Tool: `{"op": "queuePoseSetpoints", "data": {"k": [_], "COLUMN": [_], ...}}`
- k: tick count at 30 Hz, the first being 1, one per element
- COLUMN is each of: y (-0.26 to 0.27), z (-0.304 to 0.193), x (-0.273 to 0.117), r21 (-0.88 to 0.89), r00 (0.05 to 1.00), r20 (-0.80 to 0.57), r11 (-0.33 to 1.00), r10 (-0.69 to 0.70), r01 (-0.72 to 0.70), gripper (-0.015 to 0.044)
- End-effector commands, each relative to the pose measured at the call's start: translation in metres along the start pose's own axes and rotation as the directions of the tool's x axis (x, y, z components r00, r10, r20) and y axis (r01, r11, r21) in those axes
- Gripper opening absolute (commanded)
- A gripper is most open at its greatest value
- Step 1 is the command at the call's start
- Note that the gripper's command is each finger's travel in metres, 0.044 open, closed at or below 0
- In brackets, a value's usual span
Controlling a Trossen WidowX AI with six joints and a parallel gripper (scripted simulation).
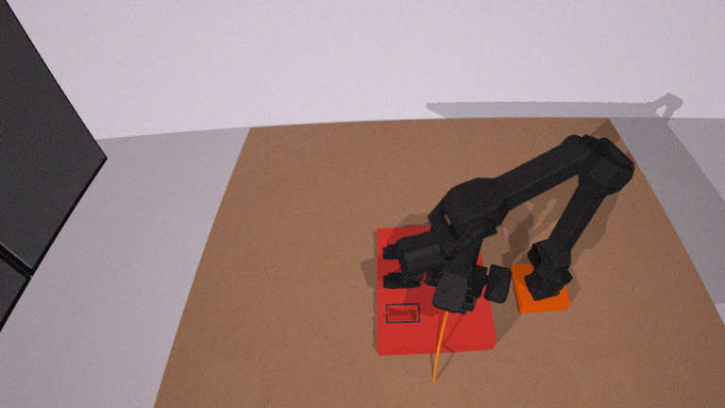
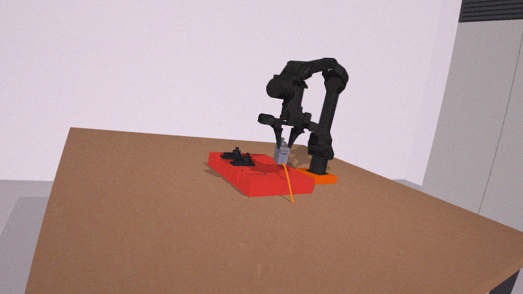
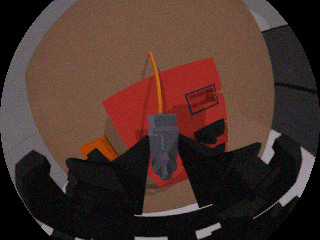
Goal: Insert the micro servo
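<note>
The grey micro servo is held upright above the red deck, with its output shaft pointing up. My gripper is shut on the servo's body. In the top view the arm hides the servo. The orange cable hangs from the servo's lower end and reaches out past the deck's edge. The marked empty pocket is outlined in dark on the deck, to one side of the servo, with its side notch at the deck's outer edge.
Two black servos sit on the deck in a row with the marked pocket, their shafts standing up. The arm's orange base stands beside the deck. A dark cabinet is at the far left of the top view.
</note>
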State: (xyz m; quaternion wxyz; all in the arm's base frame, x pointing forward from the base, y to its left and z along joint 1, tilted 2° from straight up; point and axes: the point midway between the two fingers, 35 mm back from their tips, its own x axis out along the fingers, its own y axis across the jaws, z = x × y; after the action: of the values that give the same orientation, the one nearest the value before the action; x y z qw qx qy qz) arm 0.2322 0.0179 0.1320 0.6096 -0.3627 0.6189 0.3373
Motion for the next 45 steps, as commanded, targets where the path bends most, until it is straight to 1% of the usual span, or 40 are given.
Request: {"op": "queuePoseSetpoints", "data": {"k": [1,7,13,19,26,32,40,45], "y": [0.000,0.000,0.000,0.000,0.000,0.000,-0.001,-0.014], "z": [0.001,0.001,0.001,0.001,0.001,0.001,0.001,0.006], "x": [0.000,0.000,0.000,0.000,0.000,0.000,0.000,-0.001], "r21": [0.148,0.349,0.535,0.698,0.849,0.932,0.934,0.934], "r00": [1.000,1.000,1.000,1.000,1.000,1.000,1.000,1.000], "r20": [0.004,0.004,0.004,0.004,0.004,0.004,0.004,0.004], "r11": [0.989,0.937,0.845,0.717,0.528,0.363,0.358,0.358], "r10": [0.000,0.000,0.000,0.000,0.000,0.000,0.000,-0.001], "r01": [-0.001,-0.001,-0.002,-0.003,-0.003,-0.004,-0.004,-0.004], "gripper": [0.0000,0.0000,0.0000,0.0000,0.0000,0.0000,0.0000,0.0000]}}
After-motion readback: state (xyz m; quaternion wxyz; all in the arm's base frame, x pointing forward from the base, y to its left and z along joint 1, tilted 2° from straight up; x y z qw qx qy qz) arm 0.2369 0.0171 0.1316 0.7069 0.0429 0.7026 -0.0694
